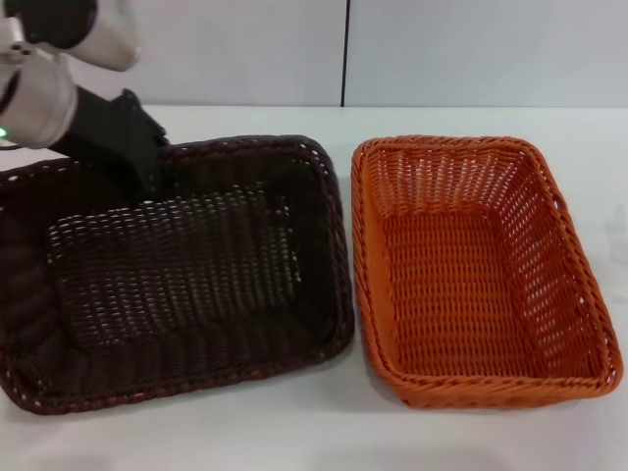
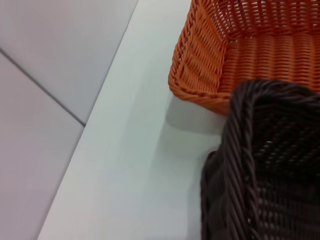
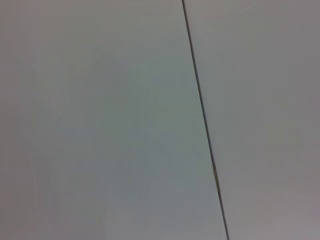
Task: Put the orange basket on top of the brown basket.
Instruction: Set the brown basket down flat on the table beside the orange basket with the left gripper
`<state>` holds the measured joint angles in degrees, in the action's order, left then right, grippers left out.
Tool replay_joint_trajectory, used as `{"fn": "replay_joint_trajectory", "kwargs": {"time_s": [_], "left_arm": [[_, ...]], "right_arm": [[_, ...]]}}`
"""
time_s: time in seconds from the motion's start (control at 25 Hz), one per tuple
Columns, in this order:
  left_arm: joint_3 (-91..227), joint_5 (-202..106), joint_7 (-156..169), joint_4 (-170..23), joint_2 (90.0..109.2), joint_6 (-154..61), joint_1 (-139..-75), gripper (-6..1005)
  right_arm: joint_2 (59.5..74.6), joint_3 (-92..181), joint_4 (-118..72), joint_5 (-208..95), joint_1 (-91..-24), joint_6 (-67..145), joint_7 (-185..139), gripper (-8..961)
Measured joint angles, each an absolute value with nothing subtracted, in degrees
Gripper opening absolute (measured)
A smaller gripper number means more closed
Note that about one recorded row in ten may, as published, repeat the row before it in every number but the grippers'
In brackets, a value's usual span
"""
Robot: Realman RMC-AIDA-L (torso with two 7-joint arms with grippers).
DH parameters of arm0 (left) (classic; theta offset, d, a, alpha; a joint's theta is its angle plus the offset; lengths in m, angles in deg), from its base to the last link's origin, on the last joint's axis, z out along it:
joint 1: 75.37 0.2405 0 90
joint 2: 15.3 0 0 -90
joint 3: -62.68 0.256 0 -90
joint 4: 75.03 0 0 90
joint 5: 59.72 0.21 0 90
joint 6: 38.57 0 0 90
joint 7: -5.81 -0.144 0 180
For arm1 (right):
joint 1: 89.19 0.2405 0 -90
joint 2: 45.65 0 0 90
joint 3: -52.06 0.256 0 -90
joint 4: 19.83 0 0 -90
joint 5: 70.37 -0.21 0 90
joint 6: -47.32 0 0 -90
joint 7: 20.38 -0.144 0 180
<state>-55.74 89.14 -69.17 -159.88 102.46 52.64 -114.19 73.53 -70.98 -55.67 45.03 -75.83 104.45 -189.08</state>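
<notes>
In the head view, the orange basket (image 1: 481, 270) is seen on the tabletop (image 1: 314, 437), just right of the brown basket (image 1: 172, 270). The left hand (image 1: 142, 162) is lowered at the brown basket's far rim; its grip cannot be told. In the left wrist view, the baskets' corners are shown close together. In the right wrist view, only a wall (image 3: 100, 120) is shown.

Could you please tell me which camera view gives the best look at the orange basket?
The head view does: the whole orange basket shows there, rim and woven floor, standing on the table right of the brown basket. The left wrist view catches only one corner of it, partly behind the brown basket's rim. The right wrist view shows none of it.
</notes>
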Motion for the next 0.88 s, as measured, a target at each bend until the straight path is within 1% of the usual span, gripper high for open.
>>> {"fn": "replay_joint_trajectory", "kwargs": {"time_s": [0.16, 0.4, 0.44, 0.72, 0.8, 0.88], "left_arm": [[-55.58, 89.11, -70.80, -155.35, 102.35, 50.56, -116.53, 184], [-55.60, 89.09, -71.47, -153.94, 102.36, 50.00, -117.33, 183], [-53.06, 89.13, -71.03, -151.83, 102.73, 45.37, -118.10, 183], [-45.80, 88.79, -69.73, -151.03, 102.88, 37.29, -116.87, 217], [-45.26, 88.73, -69.48, -151.27, 102.90, 36.25, -116.61, 402], [-44.80, 88.56, -69.30, -152.54, 103.03, 33.91, -115.83, 457]], "right_arm": [[73.53, -70.96, -55.40, 45.02, -75.76, 104.27, -189.08, 742], [73.36, -70.89, -54.92, 45.02, -75.15, 104.03, -189.08, 742], [73.33, -70.87, -54.79, 45.02, -75.07, 104.02, -189.08, 742], [73.27, -70.06, -54.32, 45.02, -75.08, 104.00, -189.08, 742], [73.26, -69.87, -54.29, 45.02, -75.30, 104.00, -189.08, 742], [73.29, -69.55, -54.28, 45.02, -75.47, 104.00, -189.10, 742]]}}
